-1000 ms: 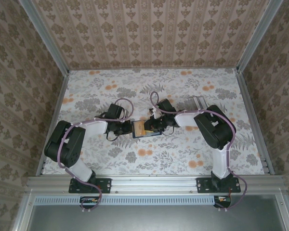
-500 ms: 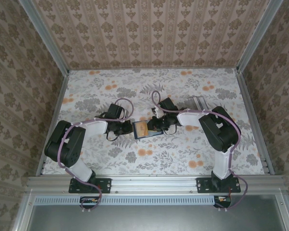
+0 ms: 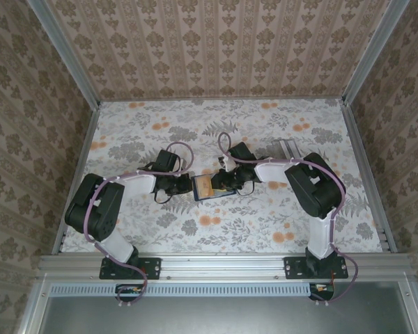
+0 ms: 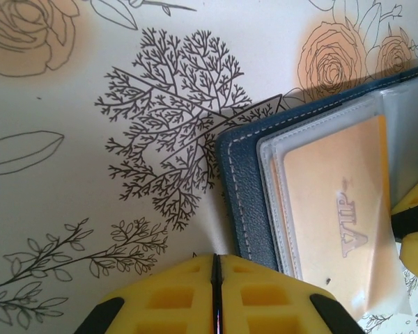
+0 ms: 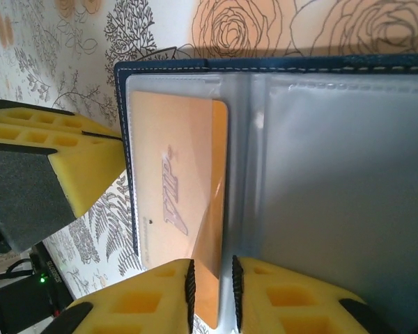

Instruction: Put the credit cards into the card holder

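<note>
The card holder (image 3: 210, 193) lies open on the flowered table between both grippers, dark navy with clear sleeves (image 5: 320, 181). An orange credit card (image 5: 177, 174) marked VIP lies on its left half, mostly under the clear sleeve (image 4: 334, 209). My left gripper (image 4: 217, 261) is shut with nothing in it, its tips at the holder's left edge (image 4: 244, 181). My right gripper (image 5: 210, 268) stands slightly open. The card's near end lies between its jaws with a small gap on one side. In the top view the left gripper (image 3: 187, 185) and the right gripper (image 3: 217, 184) face each other across the holder.
Patterned walls and metal rails close in the table (image 3: 265, 223) on three sides. A grey strip (image 3: 287, 147) lies behind the right arm. The left fingers (image 5: 76, 160) show beside the holder in the right wrist view.
The right arm has shifted slightly at the holder. The left arm and the holder stay where they were.
</note>
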You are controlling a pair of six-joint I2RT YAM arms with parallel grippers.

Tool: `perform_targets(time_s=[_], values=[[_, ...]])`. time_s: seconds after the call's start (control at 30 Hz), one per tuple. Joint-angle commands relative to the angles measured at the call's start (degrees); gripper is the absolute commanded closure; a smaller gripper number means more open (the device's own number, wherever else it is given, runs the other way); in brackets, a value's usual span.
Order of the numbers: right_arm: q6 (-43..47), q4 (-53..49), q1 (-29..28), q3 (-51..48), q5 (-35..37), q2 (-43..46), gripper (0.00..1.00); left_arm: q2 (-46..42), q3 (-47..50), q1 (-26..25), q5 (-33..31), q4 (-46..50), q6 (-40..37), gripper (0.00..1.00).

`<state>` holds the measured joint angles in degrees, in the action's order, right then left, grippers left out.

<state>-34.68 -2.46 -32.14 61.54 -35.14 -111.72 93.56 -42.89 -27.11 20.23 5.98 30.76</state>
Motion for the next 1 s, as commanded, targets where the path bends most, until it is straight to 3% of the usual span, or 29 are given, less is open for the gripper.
perform_targets(time_s=[0.0, 0.2, 0.5, 0.7, 0.97], values=[[-0.3, 1.06, -0.79, 0.67, -0.4, -1.58, 0.77, 1.73, -0.74, -0.83, 0.61, 0.15, -0.62, 0.9], [0.53, 0.48, -1.68, 1.76, -0.71, -1.99, 0.89, 2.24, -1.4, -1.1, 0.78, 0.55, -0.64, 0.9], [1.34, 0.62, -2.75, 2.37, -1.28, -2.17, 0.92, 1.9, -1.58, -1.54, 0.09, 0.44, -0.48, 0.9], [4.21, -3.96, -2.25, 0.95, 3.6, 3.31, 0.79, 0.28, -0.68, -1.1, 0.56, 0.46, -0.29, 0.89], [10.94, -15.32, -2.22, 0.8, 17.32, 13.07, 0.63, -1.09, -0.23, -1.02, 0.1, 0.71, -0.92, 0.88]])
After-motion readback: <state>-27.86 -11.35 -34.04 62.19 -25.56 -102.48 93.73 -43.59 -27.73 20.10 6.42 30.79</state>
